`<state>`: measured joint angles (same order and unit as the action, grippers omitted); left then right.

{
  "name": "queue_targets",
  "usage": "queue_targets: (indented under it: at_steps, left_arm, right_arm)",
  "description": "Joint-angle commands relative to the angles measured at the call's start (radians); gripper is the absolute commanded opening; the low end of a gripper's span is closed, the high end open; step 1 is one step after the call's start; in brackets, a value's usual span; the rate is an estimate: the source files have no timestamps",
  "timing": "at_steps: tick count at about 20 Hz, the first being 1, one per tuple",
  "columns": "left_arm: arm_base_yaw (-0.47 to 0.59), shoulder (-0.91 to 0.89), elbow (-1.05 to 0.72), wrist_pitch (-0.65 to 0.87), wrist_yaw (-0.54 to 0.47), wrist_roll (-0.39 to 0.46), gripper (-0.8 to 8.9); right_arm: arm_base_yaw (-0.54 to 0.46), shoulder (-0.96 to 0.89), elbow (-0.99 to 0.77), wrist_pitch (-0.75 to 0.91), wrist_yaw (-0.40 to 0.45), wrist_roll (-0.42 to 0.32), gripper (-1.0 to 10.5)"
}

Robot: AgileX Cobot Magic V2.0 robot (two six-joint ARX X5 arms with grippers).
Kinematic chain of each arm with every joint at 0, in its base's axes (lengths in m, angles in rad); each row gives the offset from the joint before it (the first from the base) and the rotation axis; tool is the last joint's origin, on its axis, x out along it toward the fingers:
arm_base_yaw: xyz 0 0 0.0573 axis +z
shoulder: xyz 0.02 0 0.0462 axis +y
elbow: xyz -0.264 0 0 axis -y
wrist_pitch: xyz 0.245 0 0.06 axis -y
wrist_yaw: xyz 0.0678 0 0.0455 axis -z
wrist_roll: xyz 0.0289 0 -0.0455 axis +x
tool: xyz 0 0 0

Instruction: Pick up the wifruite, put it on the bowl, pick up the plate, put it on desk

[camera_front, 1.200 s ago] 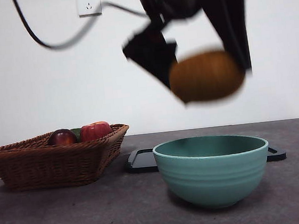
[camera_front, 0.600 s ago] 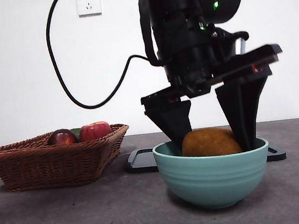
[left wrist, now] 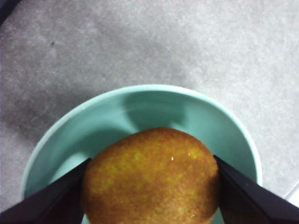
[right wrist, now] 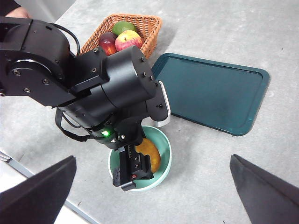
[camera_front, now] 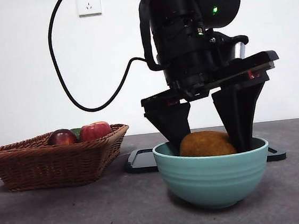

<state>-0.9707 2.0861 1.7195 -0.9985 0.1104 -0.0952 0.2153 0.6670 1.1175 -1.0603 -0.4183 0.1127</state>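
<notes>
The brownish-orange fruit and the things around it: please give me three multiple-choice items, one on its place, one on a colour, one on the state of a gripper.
1. Where is the wifruite?
A. In the wicker basket
B. Inside the teal-green bowl
C. On the tray

2. What colour is the flat tray behind the bowl?
A. Dark green
B. White
C. Orange

3. How is the left gripper?
A. Raised far above the bowl, holding nothing
B. Shut on an apple
C. Lowered into the bowl, one jaw on each side of the wifruite

Answers:
1 B: the front view shows the fruit's top above the bowl's rim, and the left wrist view shows it inside.
2 A: the right wrist view shows it dark green.
3 C: the left wrist view shows both jaws against the fruit's sides.
</notes>
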Motion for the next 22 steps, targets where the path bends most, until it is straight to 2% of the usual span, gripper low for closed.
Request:
queue_targets:
  at_steps: [1,7,10,16,22]
  left_arm:
    - [-0.007,0.029,0.020,0.001,0.001,0.009,3.81]
    - [-0.006,0.029,0.021,-0.005,0.001,0.009,5.10]
    - [-0.006,0.029,0.048,-0.039,0.001,0.008,5.09]
    - [-0.006,0.002,0.272,-0.252,0.001,0.039,5.03]
    - [0.011,-0.188,0.280,-0.340,0.001,0.058,5.05]
  right_arm:
    - [0.004,0.003,0.017,0.004,-0.003,0.010,5.3]
    - [0.004,0.003,0.017,0.003,-0.003,0.011,5.3]
    - [0.004,0.003,0.017,0.004,-0.002,0.010,5.3]
    - [0.004,0.004,0.017,0.005,0.000,0.010,5.3]
    - [0.004,0.024,0.017,0.011,0.000,0.010,5.3]
